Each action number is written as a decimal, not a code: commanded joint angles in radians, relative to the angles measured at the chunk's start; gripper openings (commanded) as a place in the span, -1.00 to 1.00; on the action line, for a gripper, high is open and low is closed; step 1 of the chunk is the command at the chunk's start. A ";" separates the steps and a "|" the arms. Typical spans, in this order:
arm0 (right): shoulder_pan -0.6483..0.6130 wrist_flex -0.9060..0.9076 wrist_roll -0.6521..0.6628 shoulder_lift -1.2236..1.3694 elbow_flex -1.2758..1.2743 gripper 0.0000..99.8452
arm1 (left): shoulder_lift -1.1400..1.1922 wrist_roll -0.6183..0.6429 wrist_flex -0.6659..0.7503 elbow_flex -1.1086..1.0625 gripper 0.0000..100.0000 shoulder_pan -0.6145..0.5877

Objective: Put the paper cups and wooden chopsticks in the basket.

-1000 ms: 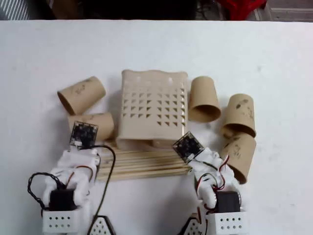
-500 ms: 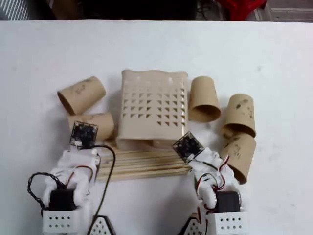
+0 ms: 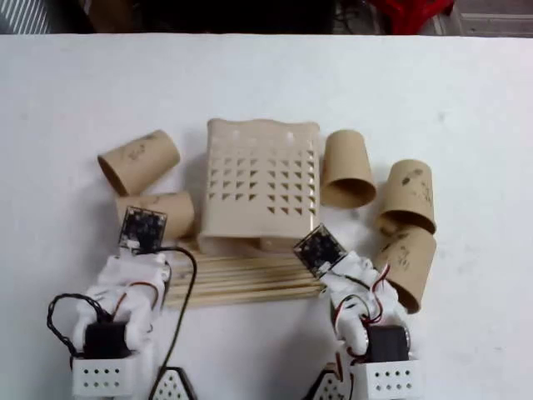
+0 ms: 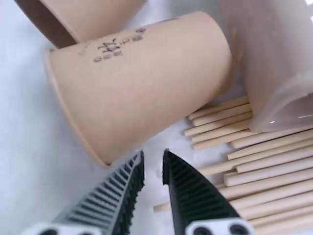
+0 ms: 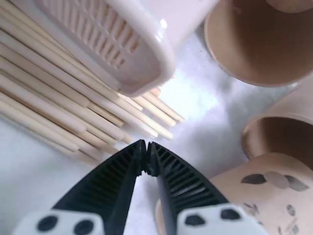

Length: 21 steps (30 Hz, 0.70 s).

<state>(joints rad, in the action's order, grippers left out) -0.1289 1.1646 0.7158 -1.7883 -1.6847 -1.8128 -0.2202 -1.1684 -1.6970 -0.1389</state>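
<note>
Left hand (image 4: 152, 157): fingers a narrow slit apart, holding nothing, tips just beside the rim of a lying paper cup (image 4: 142, 83).
Right hand (image 5: 146, 147): fingers pressed together, empty, above the surface (image 3: 416, 83) near the chopstick ends.
Wooden chopsticks (image 3: 241, 279): flat bundle just in front of the basket (image 3: 262, 179).
Other paper cups (image 3: 347, 167): on the surface, at either side of the basket.

White table top (image 3: 266, 75) runs under and all around left gripper (image 4: 152, 161) and right gripper (image 5: 146, 151); matte, evenly lit, shadows soft and short. Bright glare patch (image 5: 188, 95) on the table just ahead of right gripper. Well beyond both grippers the table's far edge meets a dark strip of room: grey ribbed object (image 3: 21, 15) past left gripper's side, red object (image 3: 412, 12) and pale box (image 3: 491, 17) past right gripper's side.
</note>
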 commanded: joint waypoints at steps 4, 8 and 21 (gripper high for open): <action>-0.015 -0.122 0.043 -0.002 0.054 -0.96 | -0.012 0.009 -0.003 0.003 -0.82 0.010; -0.002 -0.107 -0.009 0.007 0.258 -0.96 | -0.012 0.009 -0.003 0.003 -0.82 0.010; -0.070 -0.220 -0.281 0.776 0.853 -0.87 | -0.012 0.009 -0.003 0.003 -0.82 0.010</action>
<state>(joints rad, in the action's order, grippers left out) -0.1626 0.9759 0.5010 -1.2927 -1.0142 -1.8128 -0.2202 -1.1684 -1.6970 -0.1389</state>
